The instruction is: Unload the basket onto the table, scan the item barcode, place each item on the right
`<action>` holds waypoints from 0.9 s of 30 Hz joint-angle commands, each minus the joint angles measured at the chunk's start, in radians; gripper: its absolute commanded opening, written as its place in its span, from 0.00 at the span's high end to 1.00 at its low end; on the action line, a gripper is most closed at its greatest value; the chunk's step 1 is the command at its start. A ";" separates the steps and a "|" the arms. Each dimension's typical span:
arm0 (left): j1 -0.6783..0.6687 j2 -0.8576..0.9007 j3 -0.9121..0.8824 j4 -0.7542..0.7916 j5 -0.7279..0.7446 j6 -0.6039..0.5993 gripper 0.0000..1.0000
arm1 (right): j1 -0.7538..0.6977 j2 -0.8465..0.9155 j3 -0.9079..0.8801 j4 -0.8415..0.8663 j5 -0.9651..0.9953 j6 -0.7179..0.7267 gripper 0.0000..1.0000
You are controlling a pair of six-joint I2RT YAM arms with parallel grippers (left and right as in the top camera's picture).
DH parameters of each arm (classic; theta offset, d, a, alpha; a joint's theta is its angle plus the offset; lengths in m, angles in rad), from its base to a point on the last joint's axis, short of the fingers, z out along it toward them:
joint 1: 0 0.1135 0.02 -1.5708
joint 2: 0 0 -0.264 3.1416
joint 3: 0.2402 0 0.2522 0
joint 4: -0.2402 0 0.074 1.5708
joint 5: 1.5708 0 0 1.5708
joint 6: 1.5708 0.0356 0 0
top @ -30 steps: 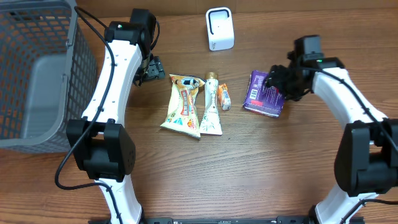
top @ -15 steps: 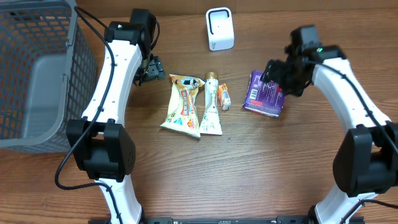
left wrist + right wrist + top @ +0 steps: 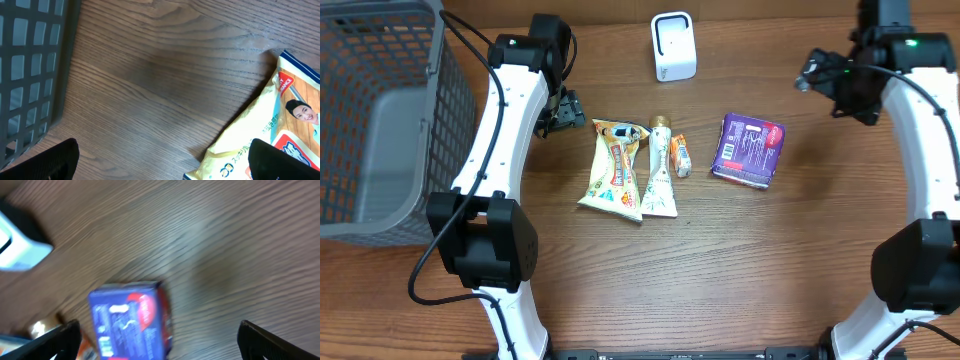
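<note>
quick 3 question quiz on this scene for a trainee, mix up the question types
1. True or false: the purple box lies on the table, and the right tool is open and clear of it.
2. Fill in: the mesh basket stands beside the robot's ___ arm.
3. Which lies between the yellow pouch and the small orange pack? A) tube B) purple box C) mesh basket

Key: 1 true; 2 left; 3 A
</note>
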 commanded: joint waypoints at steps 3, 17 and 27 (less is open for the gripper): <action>-0.007 0.008 0.003 0.000 0.000 -0.014 0.00 | -0.065 -0.016 0.018 0.021 0.070 -0.004 0.00; -0.007 0.008 0.003 0.000 0.000 -0.014 0.00 | -0.151 -0.014 0.016 0.068 0.218 0.000 0.00; -0.007 0.008 0.003 0.000 0.000 -0.014 0.00 | -0.148 -0.012 -0.043 0.112 0.008 0.008 0.00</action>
